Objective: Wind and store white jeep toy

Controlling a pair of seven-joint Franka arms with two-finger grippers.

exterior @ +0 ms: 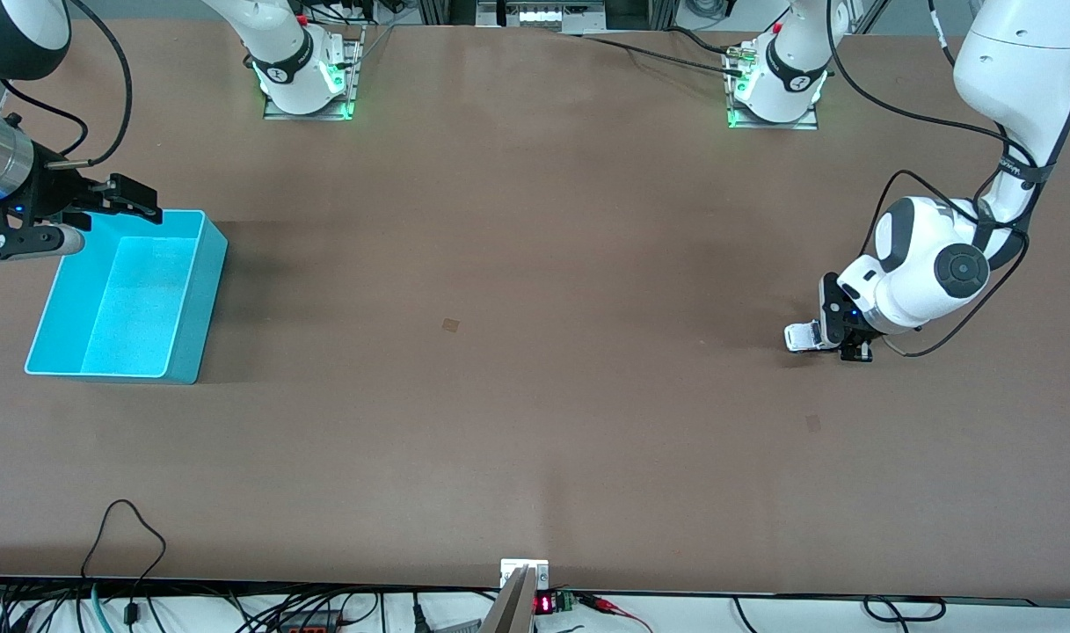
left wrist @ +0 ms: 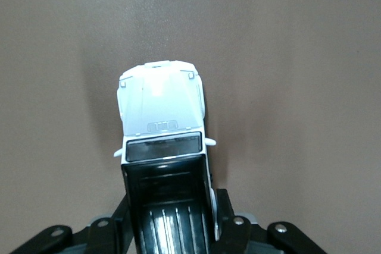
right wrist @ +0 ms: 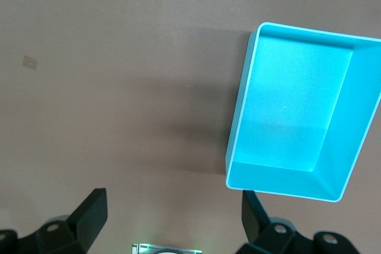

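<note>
The white jeep toy (left wrist: 162,108) sits on the brown table (exterior: 535,352) toward the left arm's end, and we see the left gripper (exterior: 838,338) closed on its rear, fingers (left wrist: 229,224) against both sides — no writing on it that we can read. The right gripper (exterior: 112,207) hangs spread wide over the turquoise bin (exterior: 192,299), holding nothing; we see nothing in the bin.

Lighting: even, overhead, moderately bright | Shadows: soft, cast on the table (exterior: 535,396) beside the turquoise bin (exterior: 192,325) and under the white jeep toy (left wrist: 162,108) | Glare: faint sheen seen mid-table; green glow noted at both arm bases | Focus: all three views sharp.
</note>
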